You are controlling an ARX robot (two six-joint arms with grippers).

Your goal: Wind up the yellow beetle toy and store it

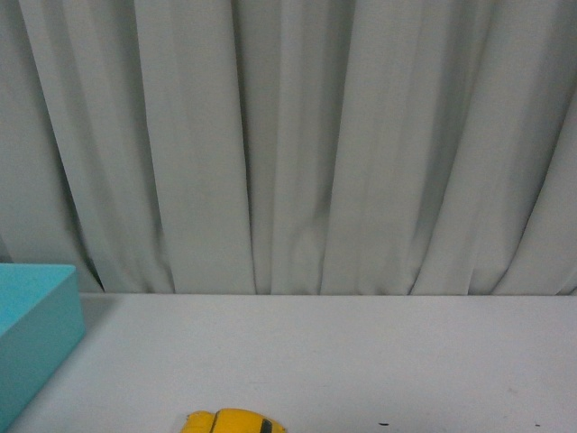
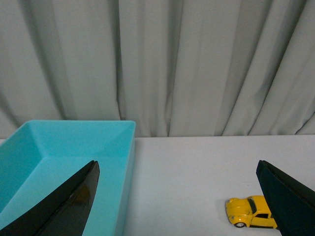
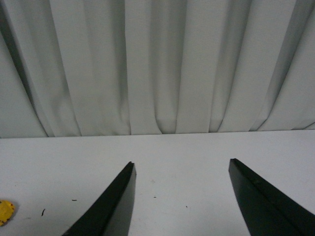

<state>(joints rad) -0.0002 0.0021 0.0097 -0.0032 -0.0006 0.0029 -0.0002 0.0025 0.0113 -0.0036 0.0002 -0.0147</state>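
1. Left pincer [image 2: 176, 162]: spread wide apart, gripping nothing, dark tapered fingers [image 2: 74, 206] at either lower corner of the left wrist view, held above the tabletop [image 2: 197, 167].
2. Right pincer [image 3: 181, 161]: also spread apart, gripping nothing, black fingers [image 3: 110, 209] over bare white tabletop.
3. Yellow beetle toy [image 2: 248, 212]: standing upright on its wheels on the tabletop, outside the turquoise box [image 2: 127, 187] and well apart from it, towards the robot's right of the box.
4. Toy look: glossy yellow, rounded humped body, curved bonnet and bulging fender, dark windows, one small dark wheel with a light hub showing. Rear end hidden behind one left finger in the left wrist view.
5. Same toy [image 1: 233, 422] in the front view: only the yellow roof with a dark window strip, cut off by the bottom edge, left of centre, nearer than the box.
6. Same toy [image 3: 6, 211] in the right wrist view: just a yellow sliver at the frame edge, too little for detail.
7. A few tiny dark specks [image 1: 383, 423] on the tabletop near the toy.
8. Turquoise box [image 1: 36, 334]: open-topped, smooth sloping inner walls, at the robot's left, far bigger than the toy.
9. Pale grey pleated curtain [image 1: 288, 135] hanging behind the tabletop's far edge, filling the background in all views.
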